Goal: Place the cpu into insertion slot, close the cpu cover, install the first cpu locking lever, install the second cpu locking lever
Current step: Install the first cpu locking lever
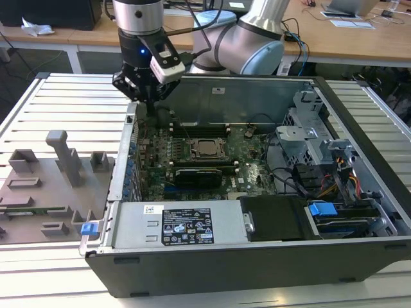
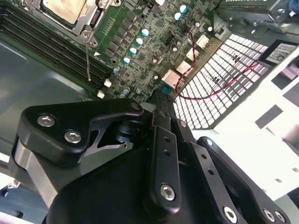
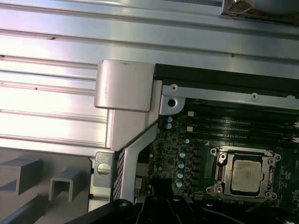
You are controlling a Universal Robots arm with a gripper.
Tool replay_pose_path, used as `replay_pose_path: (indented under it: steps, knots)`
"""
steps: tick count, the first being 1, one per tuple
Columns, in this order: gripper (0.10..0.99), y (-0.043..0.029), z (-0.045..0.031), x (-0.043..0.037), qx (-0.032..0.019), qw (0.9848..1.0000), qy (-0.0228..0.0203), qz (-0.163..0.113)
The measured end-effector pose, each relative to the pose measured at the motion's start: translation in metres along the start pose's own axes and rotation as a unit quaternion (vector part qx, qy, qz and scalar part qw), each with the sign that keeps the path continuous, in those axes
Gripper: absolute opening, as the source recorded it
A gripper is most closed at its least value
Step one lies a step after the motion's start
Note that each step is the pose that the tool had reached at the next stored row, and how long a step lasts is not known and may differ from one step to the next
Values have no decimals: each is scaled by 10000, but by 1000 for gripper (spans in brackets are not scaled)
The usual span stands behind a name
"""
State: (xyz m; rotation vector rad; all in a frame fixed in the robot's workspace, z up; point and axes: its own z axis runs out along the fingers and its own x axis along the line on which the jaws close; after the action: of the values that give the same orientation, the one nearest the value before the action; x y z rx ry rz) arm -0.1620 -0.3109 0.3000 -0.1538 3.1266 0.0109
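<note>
The cpu (image 1: 207, 148) lies in the insertion slot on the green motherboard inside the open computer case. Its dull silver top shows in both wrist views (image 3: 245, 175) (image 2: 63, 9). The cpu cover (image 3: 218, 161) lies flat around it as a silver frame. A thin metal lever rod (image 2: 88, 56) runs out from the socket's corner. My gripper (image 1: 151, 110) hangs over the case's back corner at the exterior view's left, some way from the socket. Its fingers (image 2: 161, 100) come together to a point with nothing between them.
A grey fixture board (image 1: 51, 179) with upright holders lies at the exterior view's left of the case. The power supply (image 1: 173, 224) sits along the case front. A drive cage (image 1: 308, 135) and cables fill the right. A perforated case wall with a red wire (image 2: 219, 79) is close to the fingertips.
</note>
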Motion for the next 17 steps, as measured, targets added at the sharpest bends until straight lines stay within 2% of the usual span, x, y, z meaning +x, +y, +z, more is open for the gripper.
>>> replay_pose_path:
  steps: [9, 17]
  knots:
    - [106, 2, 41, 24, 0, 10000, 1, 0]
    - [106, -2, 56, -20, 1, 10000, 1, 0]
